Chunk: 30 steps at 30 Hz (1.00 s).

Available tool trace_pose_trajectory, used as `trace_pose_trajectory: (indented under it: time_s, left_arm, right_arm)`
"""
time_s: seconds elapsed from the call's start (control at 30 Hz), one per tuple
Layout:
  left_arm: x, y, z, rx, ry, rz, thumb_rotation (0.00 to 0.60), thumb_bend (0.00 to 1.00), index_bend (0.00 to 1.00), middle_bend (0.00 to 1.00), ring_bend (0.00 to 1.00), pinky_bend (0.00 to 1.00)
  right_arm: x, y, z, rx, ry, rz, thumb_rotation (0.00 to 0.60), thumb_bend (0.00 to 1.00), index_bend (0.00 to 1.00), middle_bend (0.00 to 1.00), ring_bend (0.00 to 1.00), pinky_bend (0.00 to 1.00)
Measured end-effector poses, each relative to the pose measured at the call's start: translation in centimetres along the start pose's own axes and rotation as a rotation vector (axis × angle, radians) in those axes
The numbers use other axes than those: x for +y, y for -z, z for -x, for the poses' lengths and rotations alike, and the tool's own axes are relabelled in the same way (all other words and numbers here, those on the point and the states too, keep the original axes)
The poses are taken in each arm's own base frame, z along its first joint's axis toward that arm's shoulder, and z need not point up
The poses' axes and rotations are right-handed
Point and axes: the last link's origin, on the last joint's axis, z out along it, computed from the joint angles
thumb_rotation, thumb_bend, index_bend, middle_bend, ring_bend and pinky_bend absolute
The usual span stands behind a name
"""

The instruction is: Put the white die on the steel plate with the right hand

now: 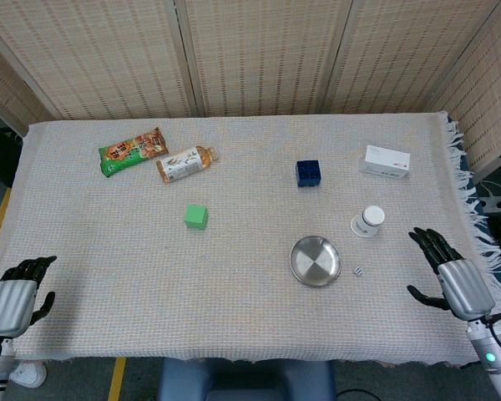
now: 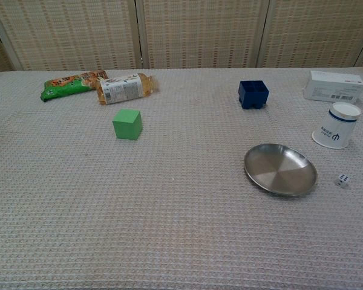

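At the near edge, the right hand [image 1: 452, 276] hovers over the cloth at the table's right side, fingers spread apart and holding nothing. The left hand [image 1: 17, 292] sits at the near left corner, well away from the work; its fingers look loosely curled with nothing in them, though whether they are truly closed I cannot tell.

A little farther in lies the white die [image 1: 358, 271], resting on the woven tablecloth [image 1: 234, 317] just right of the steel plate [image 1: 315, 261], apart from it but close. It sits between the plate and the right hand.

The die looks small, hard and very light, so weight is no concern; the trouble is its size and smooth faces. It could squirt out of a clumsy pinch or roll on the cloth. A fingertip pinch on two opposite faces, thumb against one finger, seems the soundest hold. The plate is shallow and slick, so the die should be released low to stop it bouncing out.

Beyond stands a white cup [image 1: 370, 221], then a green cube [image 1: 195, 216], a blue block [image 1: 307, 173] and a white box [image 1: 385, 161]. Farthest left lie a bottle [image 1: 185, 164] and a green snack packet [image 1: 131, 151].
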Motion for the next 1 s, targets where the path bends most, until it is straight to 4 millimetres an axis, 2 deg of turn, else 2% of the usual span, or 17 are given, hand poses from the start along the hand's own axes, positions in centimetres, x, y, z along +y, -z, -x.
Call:
trace_pose_trajectory:
  time_s: [0.53,0.6,0.7,0.83,1.0]
  left_arm:
    - [0.2,-0.1,0.0,0.004,0.005,0.014,0.6,0.4,0.18,0.21,0.19,0.31]
    - [0.2,-0.2,0.1,-0.002,0.004,0.015,0.6,0.4,0.18,0.21,0.19,0.31]
    - [0.2,-0.1,0.1,-0.002,0.005,0.016,0.6,0.4,0.18,0.21,0.19,0.31]
    - [0.1,0.0,-0.1,0.005,0.008,0.015,0.6,0.4,0.18,0.21,0.19,0.31]
    - [0.1,0.1,0.0,-0.002,0.003,0.013,0.6,0.4,0.18,0.21,0.19,0.31]
  right_arm:
    - [0.2,-0.3,0.2,-0.009,0.0,0.012,0.6,0.12,0.0,0.03,0.0,0.28]
    - [0.3,-0.5,0.2,-0.006,0.001,0.023,0.6,0.12,0.0,0.05,0.0,0.29]
    - [0.3,-0.9,0.3,0.012,0.002,0.037,0.6,0.12,0.05,0.21,0.09,0.33]
    - [0.4,-1.3,0.6,0.024,0.01,0.044,0.6,0.12,0.13,0.46,0.38,0.38]
    - [0.6,-2.2,1.0,-0.006,0.017,0.059,0.6,0.12,0.22,0.68,0.58,0.53]
